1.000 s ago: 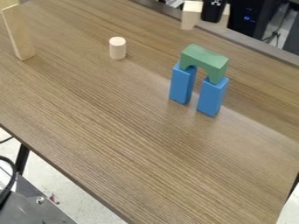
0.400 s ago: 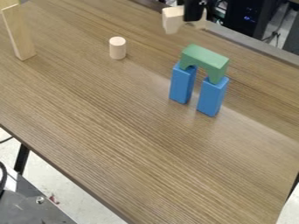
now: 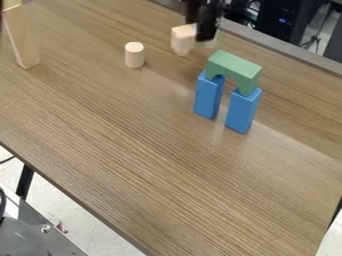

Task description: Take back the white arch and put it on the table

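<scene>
The white arch has shifted left and down in view, clamped by the fingers.

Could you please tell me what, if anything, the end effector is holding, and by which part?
The end effector holds the white arch around its middle, with an end showing on either side.

Soft light glances off the brown, wood-grained counter. Pale floor and a black leg show at lower left; beyond the far edge sits a black case with blue lights.
</scene>
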Tool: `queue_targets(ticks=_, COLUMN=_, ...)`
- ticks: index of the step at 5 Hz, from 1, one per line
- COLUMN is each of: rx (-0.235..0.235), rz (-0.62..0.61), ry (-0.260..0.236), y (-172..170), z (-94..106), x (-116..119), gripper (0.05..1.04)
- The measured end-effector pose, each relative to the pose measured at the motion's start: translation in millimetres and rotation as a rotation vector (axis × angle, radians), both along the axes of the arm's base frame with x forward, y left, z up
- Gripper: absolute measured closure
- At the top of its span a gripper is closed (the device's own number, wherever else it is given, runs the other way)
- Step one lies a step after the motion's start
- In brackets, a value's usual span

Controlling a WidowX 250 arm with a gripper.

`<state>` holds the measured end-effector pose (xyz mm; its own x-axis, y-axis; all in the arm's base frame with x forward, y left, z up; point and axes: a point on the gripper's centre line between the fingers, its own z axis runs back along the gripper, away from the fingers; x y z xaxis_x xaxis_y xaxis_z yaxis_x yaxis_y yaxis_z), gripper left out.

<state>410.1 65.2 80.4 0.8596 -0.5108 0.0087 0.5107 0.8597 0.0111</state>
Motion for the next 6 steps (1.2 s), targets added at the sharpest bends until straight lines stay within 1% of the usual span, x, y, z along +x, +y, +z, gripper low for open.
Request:
queue_targets(ticks=1, rx=0.016, rz=0.058, ry=0.021, y=9.4, z=-17.5, x=10.7, gripper=0.521)
queue_targets(ticks=2, rx=0.027, rz=0.124, ry=0.035, y=20.5, z=-30.9, x=15.5, gripper=0.521)
queue_targets(ticks=3, rx=0.03, rz=0.146, ry=0.021, y=23.4, z=-35.2, x=22.3, gripper=0.521)
queue_targets(ticks=4, rx=0.047, rz=0.152, ry=0.014, y=26.8, z=-35.1, x=23.2, gripper=0.454)
queue_targets(ticks=5, rx=0.048, rz=0.157, ry=0.008, y=27.0, z=-35.8, x=23.9, gripper=0.159)
queue_targets(ticks=6, rx=0.042, rz=0.157, ry=0.024, y=25.3, z=-43.6, x=19.2, gripper=0.077)
